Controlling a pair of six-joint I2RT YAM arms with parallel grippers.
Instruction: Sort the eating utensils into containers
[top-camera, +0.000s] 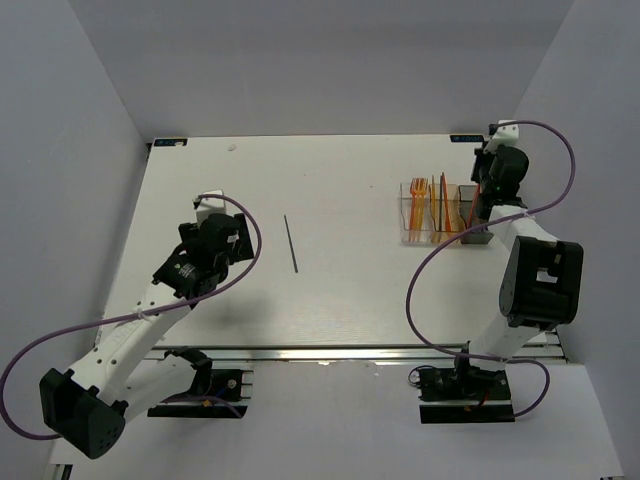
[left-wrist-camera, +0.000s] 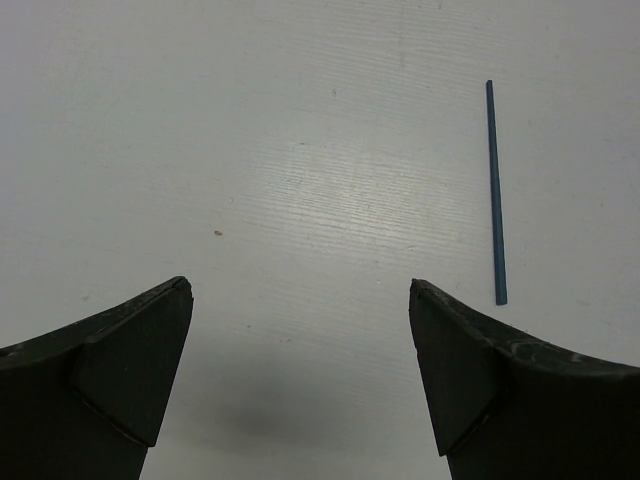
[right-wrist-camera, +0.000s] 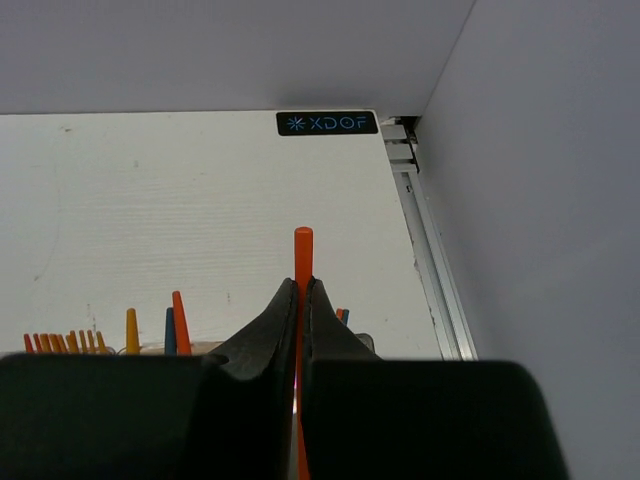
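Observation:
Three joined transparent containers (top-camera: 440, 215) stand at the right of the table with orange forks (top-camera: 419, 192) and other utensils upright in them. My right gripper (right-wrist-camera: 301, 285) is shut on an orange stick (right-wrist-camera: 303, 252) and holds it over the rightmost grey bin (top-camera: 477, 238). Tips of utensils (right-wrist-camera: 177, 320) in the bins show below it. A dark blue stick (top-camera: 291, 243) lies on the table's middle; it also shows in the left wrist view (left-wrist-camera: 494, 190). My left gripper (left-wrist-camera: 300, 295) is open and empty, left of and nearer than that stick.
White walls enclose the table on the left, back and right. A metal rail (right-wrist-camera: 430, 260) runs along the table's right edge beside the bins. A black label (right-wrist-camera: 328, 123) sits at the far right corner.

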